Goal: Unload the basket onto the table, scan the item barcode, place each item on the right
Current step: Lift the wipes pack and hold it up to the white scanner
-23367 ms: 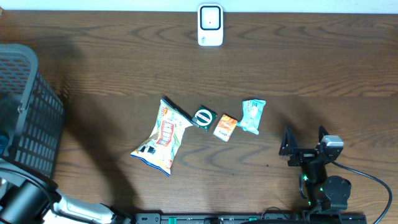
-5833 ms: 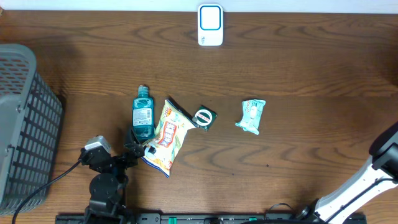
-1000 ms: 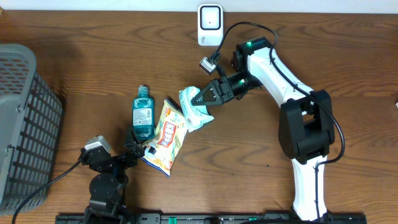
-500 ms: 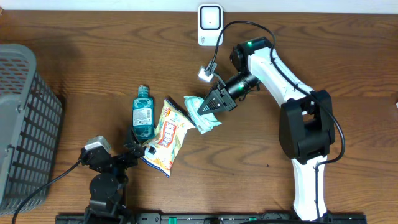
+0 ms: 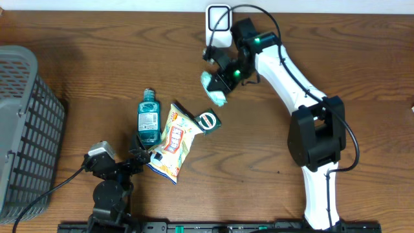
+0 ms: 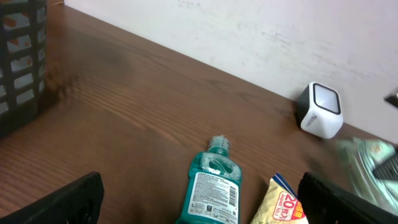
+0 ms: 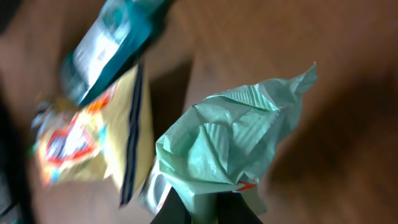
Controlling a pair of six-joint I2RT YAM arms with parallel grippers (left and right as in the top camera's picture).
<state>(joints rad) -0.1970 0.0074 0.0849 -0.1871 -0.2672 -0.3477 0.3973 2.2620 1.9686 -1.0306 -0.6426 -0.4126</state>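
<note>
A crumpled mint-green packet (image 5: 212, 88) hangs above the table just below the white barcode scanner (image 5: 218, 14). My right gripper (image 5: 223, 77) is shut on the packet's edge. In the right wrist view the packet (image 7: 239, 140) fills the middle, pinched between my right gripper (image 7: 208, 213) at the bottom edge. My left gripper (image 5: 141, 153) rests open near the front left with nothing between its fingers. In the left wrist view the scanner (image 6: 320, 110) stands by the back wall and the packet (image 6: 368, 163) is a blur at the right.
A teal mouthwash bottle (image 5: 149, 118) lies beside a yellow snack bag (image 5: 172, 140), with a small square green item (image 5: 208, 120) to their right. A dark mesh basket (image 5: 26, 123) stands at the left edge. The bottle (image 6: 214, 186) lies just beyond the left fingers' tips.
The right arm has lifted the mint packet from beside the snack bag up and back toward the scanner, uncovering the square green item. The left arm has moved toward the bottle.
</note>
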